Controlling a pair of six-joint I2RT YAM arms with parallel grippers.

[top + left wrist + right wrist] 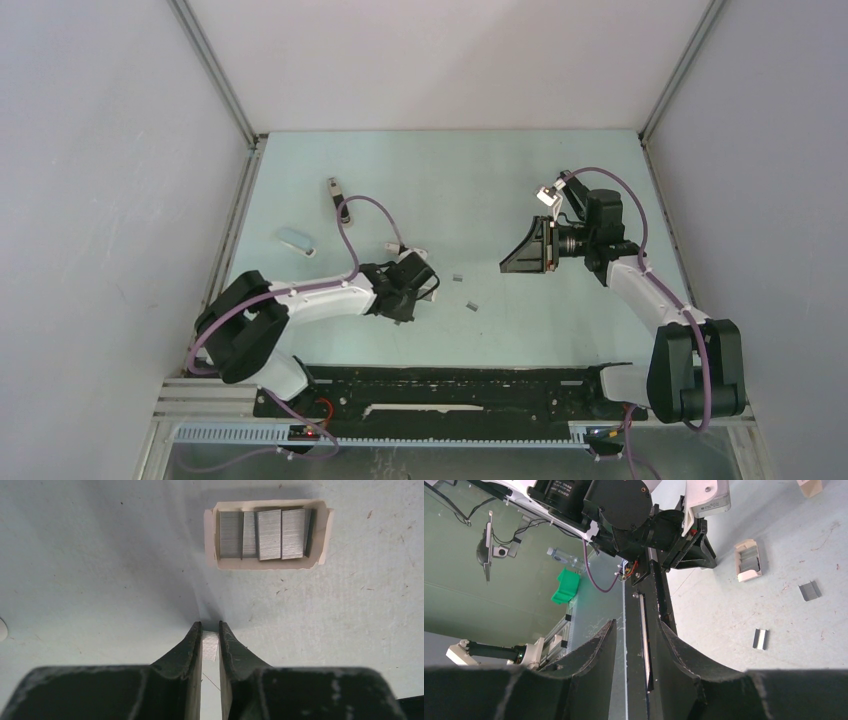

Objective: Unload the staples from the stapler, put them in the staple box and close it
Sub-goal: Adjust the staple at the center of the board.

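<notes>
One staple strip lies low over the table, pinched between the narrow jaws of the left gripper; light and brittle, probably crumbles if squeezed hard, so grip flat sides gently. Stapler lies on the table at the back left; rigid, smooth, may twist.
</notes>
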